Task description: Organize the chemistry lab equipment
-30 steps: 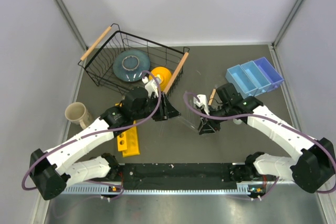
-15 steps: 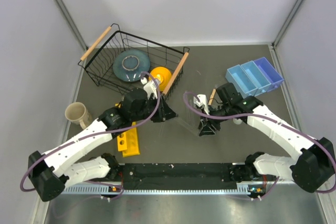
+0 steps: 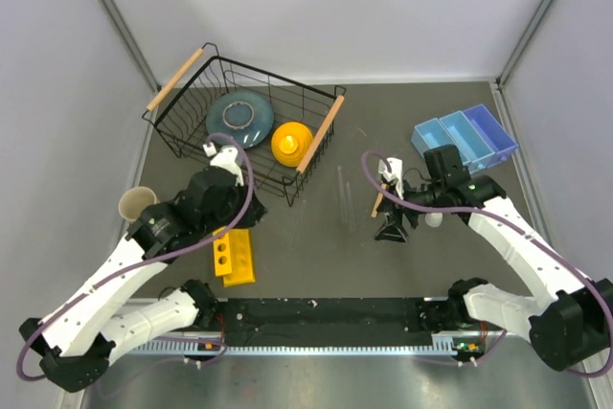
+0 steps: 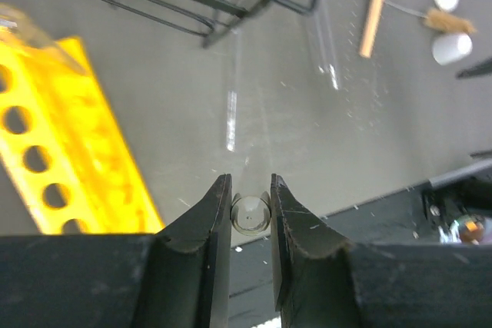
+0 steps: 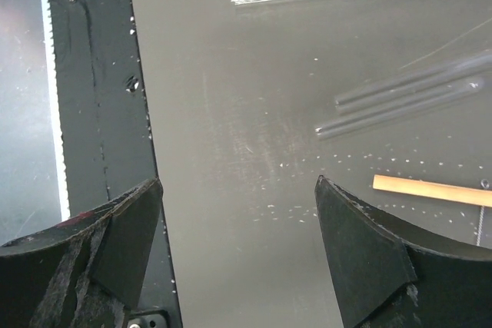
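Left hand (image 4: 248,193) is clamped on a slim clear glass tube (image 4: 250,215), seen end-on between its fingers above the table (image 4: 154,74), with the yellow rack (image 4: 61,136) at its 10 o'clock. Right hand (image 5: 238,183) stands wide apart, holding nothing. At its 2 o'clock lie a second clear tube (image 5: 400,109) and the wooden stick (image 5: 430,190).

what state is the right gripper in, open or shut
Open. In the right wrist view the right gripper has its fingers far apart, with only table seen between them and nothing held.
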`<state>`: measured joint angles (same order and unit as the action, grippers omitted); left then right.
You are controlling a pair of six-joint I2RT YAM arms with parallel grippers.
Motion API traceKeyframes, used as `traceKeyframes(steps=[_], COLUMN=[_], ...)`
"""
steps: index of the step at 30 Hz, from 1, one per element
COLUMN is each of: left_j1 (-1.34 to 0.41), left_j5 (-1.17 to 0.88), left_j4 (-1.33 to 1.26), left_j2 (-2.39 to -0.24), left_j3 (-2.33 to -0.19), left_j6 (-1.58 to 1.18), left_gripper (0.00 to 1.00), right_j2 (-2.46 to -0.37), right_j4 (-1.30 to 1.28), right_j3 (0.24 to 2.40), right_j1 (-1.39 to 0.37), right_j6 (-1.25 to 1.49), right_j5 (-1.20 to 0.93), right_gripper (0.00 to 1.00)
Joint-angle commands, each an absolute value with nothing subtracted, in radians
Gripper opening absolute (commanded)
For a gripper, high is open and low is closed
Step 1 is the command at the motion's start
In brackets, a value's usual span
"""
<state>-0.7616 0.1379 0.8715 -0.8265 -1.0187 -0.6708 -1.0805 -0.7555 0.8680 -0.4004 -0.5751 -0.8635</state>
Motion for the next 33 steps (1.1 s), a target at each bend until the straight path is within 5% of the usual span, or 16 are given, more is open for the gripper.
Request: traceKeyframes(steps=[1, 11, 33], left_j1=[-0.713, -0.493, -0.453], left_j5=[0.32, 0.361, 0.315], left_j4=[1.054, 1.029, 0.907], left_j2=[-0.839, -0.926, -0.983], left_j3=[-1.158, -1.262, -1.215], left_j6=[-0.552, -0.356, -0.287], left_gripper=[0.06, 0.06, 0.06], right_j2=[-1.028, -1.029, -1.043], right_j4=[-0.75, -0.73, -0.732], right_j3=[0.839, 0.799, 0.787], right_j1=[-0.345, -0.308, -0.298], right_j6=[-0.621, -0.629, -0.638], right_j5=[-0.93, -0.943, -0.953], right_gripper=[0.82, 0.83, 0.83])
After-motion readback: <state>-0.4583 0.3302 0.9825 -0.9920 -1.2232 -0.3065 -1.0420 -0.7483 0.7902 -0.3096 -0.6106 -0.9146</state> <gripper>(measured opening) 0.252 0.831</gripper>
